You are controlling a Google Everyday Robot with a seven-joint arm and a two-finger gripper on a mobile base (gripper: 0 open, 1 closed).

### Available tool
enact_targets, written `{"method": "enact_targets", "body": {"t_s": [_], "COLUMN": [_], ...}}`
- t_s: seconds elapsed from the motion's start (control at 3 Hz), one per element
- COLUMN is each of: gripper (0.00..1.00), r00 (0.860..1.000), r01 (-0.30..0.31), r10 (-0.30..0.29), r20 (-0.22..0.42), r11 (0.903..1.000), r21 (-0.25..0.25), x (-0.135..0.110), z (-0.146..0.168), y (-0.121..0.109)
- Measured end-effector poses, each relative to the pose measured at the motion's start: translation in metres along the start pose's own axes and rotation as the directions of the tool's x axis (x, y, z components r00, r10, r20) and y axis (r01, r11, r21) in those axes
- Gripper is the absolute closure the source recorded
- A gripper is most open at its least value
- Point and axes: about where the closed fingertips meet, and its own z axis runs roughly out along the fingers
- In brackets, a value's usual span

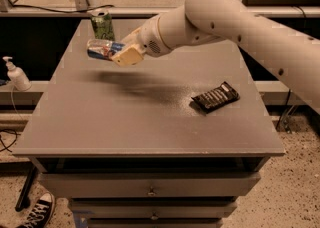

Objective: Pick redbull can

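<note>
The redbull can [100, 50], slim, silver and blue with small red marks, lies sideways in my gripper [120, 53], held in the air above the far left part of the grey table [125, 117]. The gripper's cream fingers are shut on the can's right end. A shadow lies on the table under it. My white arm reaches in from the upper right.
A green patterned can [102, 24] stands upright at the table's far left, just behind the held can. A black flat snack wrapper [215, 97] lies on the right side. A soap dispenser bottle [17, 74] stands left of the table. Drawers are below the front edge.
</note>
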Motion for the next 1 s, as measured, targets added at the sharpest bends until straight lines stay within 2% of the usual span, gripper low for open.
{"method": "enact_targets", "body": {"t_s": [0.33, 0.67, 1.0], "gripper": [1.0, 1.0, 1.0], "r00": [0.998, 0.995, 0.995], "r01": [0.067, 0.101, 0.1], "r10": [-0.068, -0.1, -0.099], "r20": [-0.006, 0.021, 0.024], "r11": [0.9953, 0.9916, 0.9916], "r21": [-0.069, -0.081, -0.082], "x": [-0.017, -0.036, -0.036], "z": [-0.033, -0.067, -0.071], "y": [0.012, 0.021, 0.021]}}
